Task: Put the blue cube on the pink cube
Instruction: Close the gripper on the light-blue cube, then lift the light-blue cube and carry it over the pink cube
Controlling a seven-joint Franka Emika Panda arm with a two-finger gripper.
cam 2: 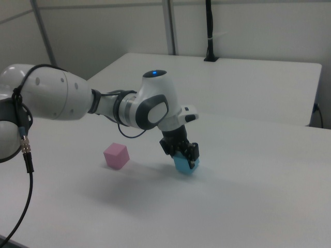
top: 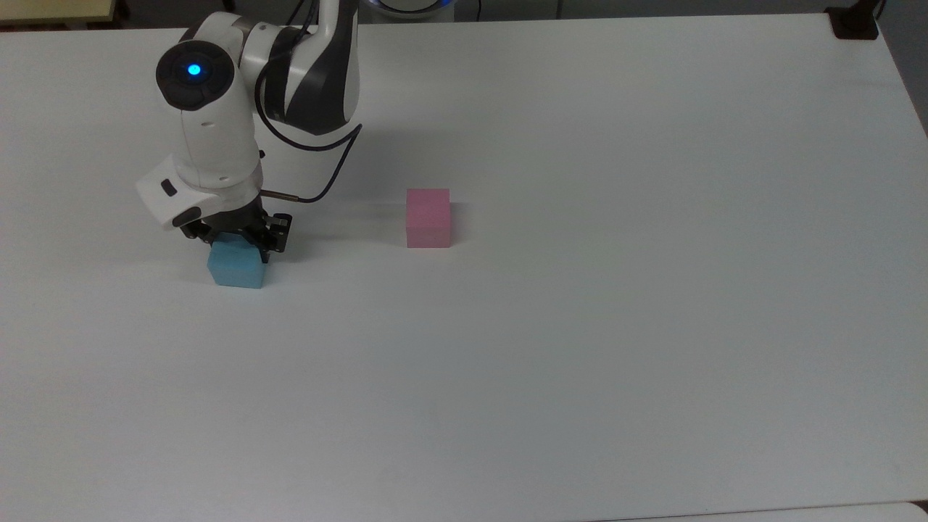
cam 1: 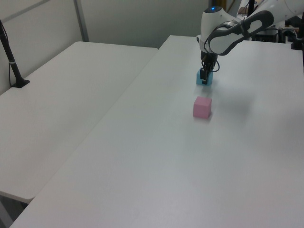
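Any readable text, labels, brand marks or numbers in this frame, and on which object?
None readable.
The blue cube and the pink cube have plain faces.
The robot arm shows a blue light but no legible marking.
The white table is unmarked.

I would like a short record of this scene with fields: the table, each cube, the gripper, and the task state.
table: white table, both cubes rest on it
blue cube: blue cube, between the fingers, at the top view's left
pink cube: pink cube, standing free, apart from the blue one
gripper: gripper, lowered around the blue cube's top
task state: blue cube not yet on the pink cube
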